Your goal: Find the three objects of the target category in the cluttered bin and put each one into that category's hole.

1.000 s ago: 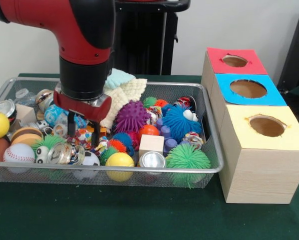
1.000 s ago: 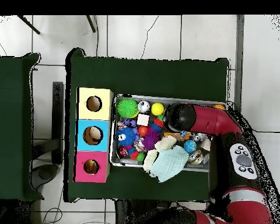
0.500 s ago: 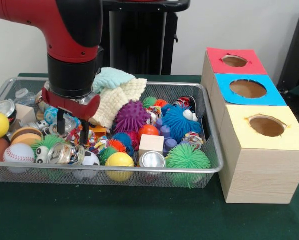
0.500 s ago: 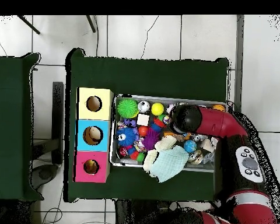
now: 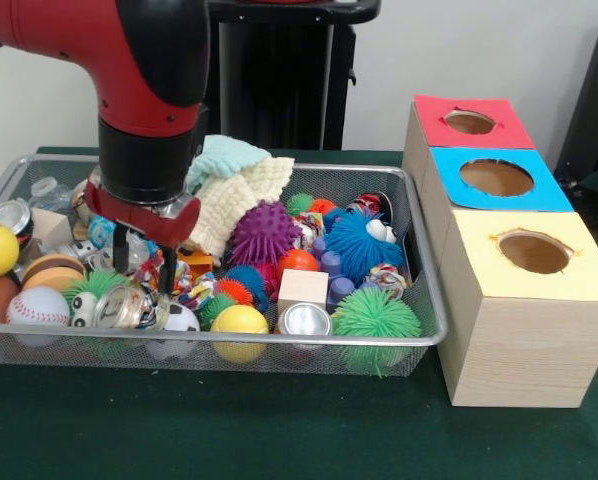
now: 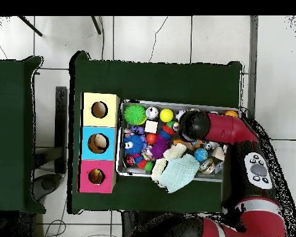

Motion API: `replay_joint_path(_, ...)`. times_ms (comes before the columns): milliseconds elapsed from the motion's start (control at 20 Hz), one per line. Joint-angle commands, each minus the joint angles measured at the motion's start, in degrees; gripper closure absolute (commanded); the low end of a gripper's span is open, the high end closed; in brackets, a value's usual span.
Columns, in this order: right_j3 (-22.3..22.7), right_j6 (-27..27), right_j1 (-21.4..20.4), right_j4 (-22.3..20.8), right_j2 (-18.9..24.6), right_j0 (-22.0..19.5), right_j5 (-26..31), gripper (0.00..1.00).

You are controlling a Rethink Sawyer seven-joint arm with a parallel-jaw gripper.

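A wire mesh bin (image 5: 229, 345) holds mixed clutter: spiky balls, smooth balls, cans, a wooden block (image 5: 303, 287) and cloths (image 5: 241, 185). My gripper (image 5: 144, 265) is open, its fingers (image 5: 119, 250) lowered into the left-middle of the bin, straddling small colourful toys next to a clear jar (image 5: 119, 308). Nothing is clamped between them that I can see. To the right stand three boxes with round holes: red (image 5: 471, 122), blue (image 5: 497, 177) and yellow (image 5: 534, 252). In the overhead view the arm's wrist (image 6: 193, 125) hides the gripper over the bin (image 6: 169, 103).
A purple spiky ball (image 5: 264, 232), blue spiky ball with eyes (image 5: 359, 245) and green spiky ball (image 5: 376, 315) fill the bin's right half. A yellow ball (image 5: 239, 322), a can (image 5: 306, 320) and a baseball (image 5: 37, 305) line the front wall. The cloths hang over the far rim.
The gripper has moved left along the bin from near the purple spiky ball, then settled slightly lower among the toys. It has stayed open; the clutter looks unmoved.
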Motion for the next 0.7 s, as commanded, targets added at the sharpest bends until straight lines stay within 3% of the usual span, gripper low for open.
replay_joint_path(50, -9.76, 0.91, 10.1, -1.58, 1.12, 1.68, 4.34, 0.0)
replay_joint_path(250, -14.63, 0.52, 14.09, -2.2, 1.35, 2.3, 3.45, 0.0)
replay_joint_path(700, -16.3, -0.66, 15.43, -2.71, 1.48, 2.9, 3.23, 0.0)
